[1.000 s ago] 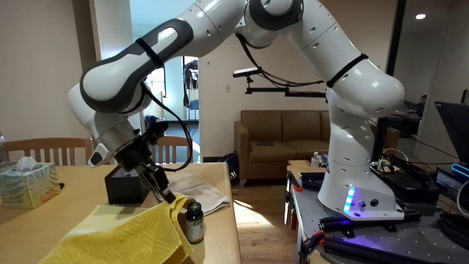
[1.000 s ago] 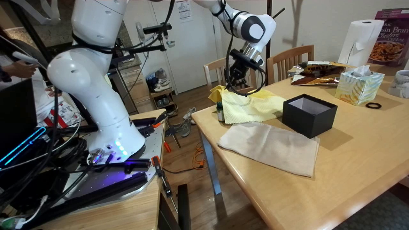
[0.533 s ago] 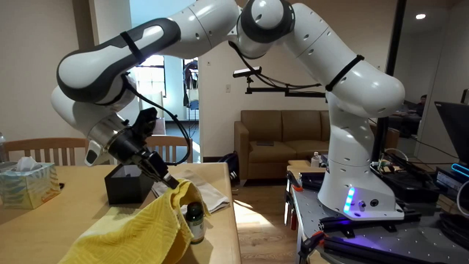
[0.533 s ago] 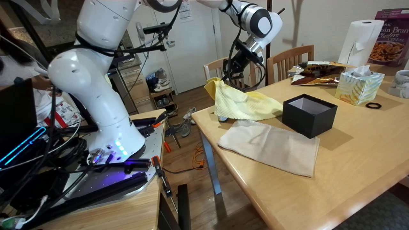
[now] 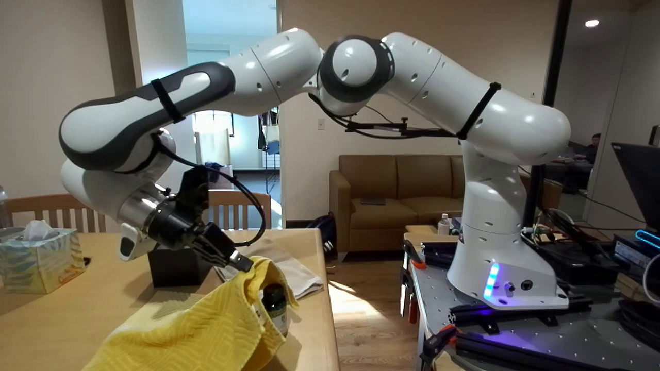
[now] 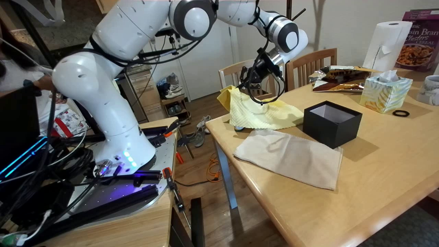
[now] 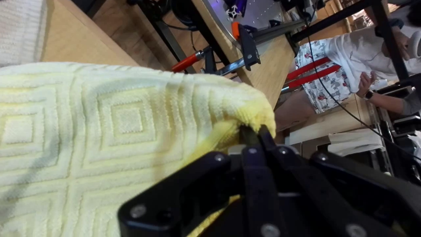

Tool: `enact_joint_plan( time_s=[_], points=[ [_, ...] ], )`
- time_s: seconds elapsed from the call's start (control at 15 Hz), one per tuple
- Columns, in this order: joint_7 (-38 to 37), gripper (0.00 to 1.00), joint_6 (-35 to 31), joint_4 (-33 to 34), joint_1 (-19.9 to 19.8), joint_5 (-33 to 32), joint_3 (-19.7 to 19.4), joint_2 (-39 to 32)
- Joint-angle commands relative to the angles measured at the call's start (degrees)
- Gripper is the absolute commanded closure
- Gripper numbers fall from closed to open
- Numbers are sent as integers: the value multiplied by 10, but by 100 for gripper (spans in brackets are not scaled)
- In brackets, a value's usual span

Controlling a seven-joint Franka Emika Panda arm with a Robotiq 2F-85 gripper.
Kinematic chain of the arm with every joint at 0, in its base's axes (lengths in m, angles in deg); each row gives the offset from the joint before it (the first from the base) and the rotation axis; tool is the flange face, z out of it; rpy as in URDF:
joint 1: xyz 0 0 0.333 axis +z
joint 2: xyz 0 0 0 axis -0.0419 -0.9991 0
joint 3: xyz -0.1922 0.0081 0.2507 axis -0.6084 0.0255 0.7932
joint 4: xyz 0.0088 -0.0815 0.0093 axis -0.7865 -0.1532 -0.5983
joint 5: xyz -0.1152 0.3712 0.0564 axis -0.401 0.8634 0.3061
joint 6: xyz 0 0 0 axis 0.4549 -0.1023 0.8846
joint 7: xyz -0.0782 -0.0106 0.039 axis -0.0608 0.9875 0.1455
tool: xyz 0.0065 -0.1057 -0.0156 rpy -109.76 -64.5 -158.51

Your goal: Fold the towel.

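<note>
Up close in the wrist view, gripper (image 7: 256,133) clamped on the lifted end of the towel (image 7: 126,121), jaws tight together, cloth bunched right at the tips. Vs. 1 sec ago, that end's a bit higher & nearer the table (image 6: 377,185) edge, and its fold now arches above the dark bottle (image 5: 275,301); in an exterior view the bottle stood plain to see, now only a bit peeks out under the hem.

Towel's looks: bright yellow on 1 face, paler on the other, raised nested squares, loose slanting folds; rest of it spread on the tabletop. Nr. it, black box (image 6: 320,128) & off-white cloth (image 6: 291,157), same spots as before. Higher up, the arm (image 5: 355,63) has sunk quite a way at the elbow. Far back, brown sofa (image 5: 420,180), unchanged.
</note>
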Motion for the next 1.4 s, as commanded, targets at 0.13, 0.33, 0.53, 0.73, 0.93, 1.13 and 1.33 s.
enact_joint_plan(
  time_s=[0.13,0.33,0.53,0.73,0.93,1.13,1.33],
  points=[
    [38,99,-91,95,12,-12,6,-46],
    [63,99,-173,104,21,-24,1,-47],
    [80,99,-236,101,27,-33,-3,-44],
    [102,99,-299,93,29,-38,-5,-42],
    [120,99,-359,86,33,-43,-10,-39],
    [132,99,-391,81,33,-39,-10,-38],
    [141,99,-413,77,34,-39,-12,-37]
  ],
)
